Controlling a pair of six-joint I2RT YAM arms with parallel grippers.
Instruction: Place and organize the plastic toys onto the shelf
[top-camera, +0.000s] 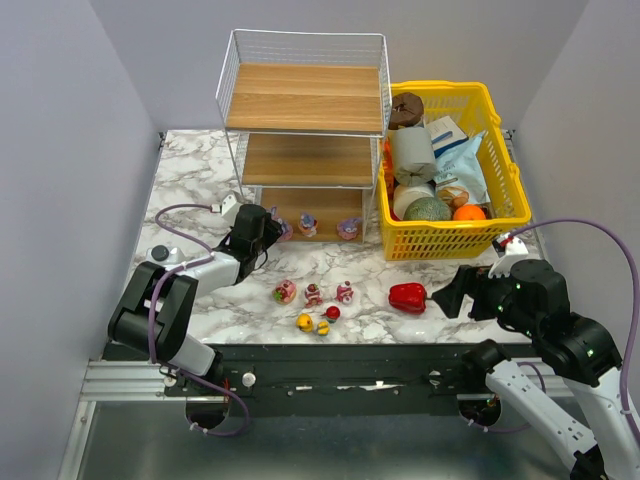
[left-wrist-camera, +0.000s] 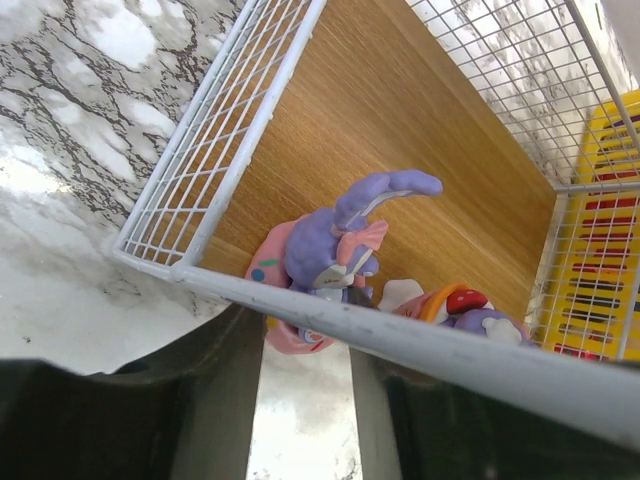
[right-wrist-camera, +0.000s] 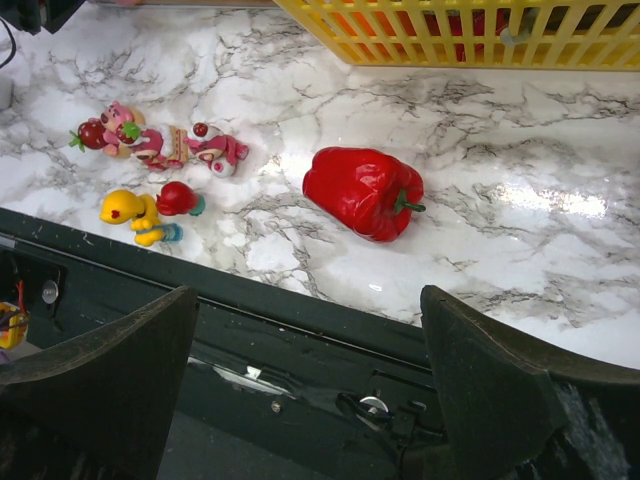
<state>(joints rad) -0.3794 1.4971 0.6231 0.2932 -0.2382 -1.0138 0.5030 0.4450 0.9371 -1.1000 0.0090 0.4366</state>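
Left wrist view, left gripper (left-wrist-camera: 305, 340) jaws stood parted, purple bunny (left-wrist-camera: 330, 245) just beyond on shelf (left-wrist-camera: 420, 120) bottom board, right gripper (right-wrist-camera: 308, 300) gaped wide near red pepper (right-wrist-camera: 362, 192), blue-white packet (top-camera: 462, 165) print was unreadable.

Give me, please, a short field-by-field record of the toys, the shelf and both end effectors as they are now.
shelf: three tiers, top and middle boards bare
shelved toys: three, on the bottom tier, among them a purple bunny
loose toys: six, on the table in front of the shelf
left end effector: open, at the bottom tier's front edge, by the purple bunny
right end effector: open, empty, facing the red pepper
basket: yellow, right of the shelf, holding groceries
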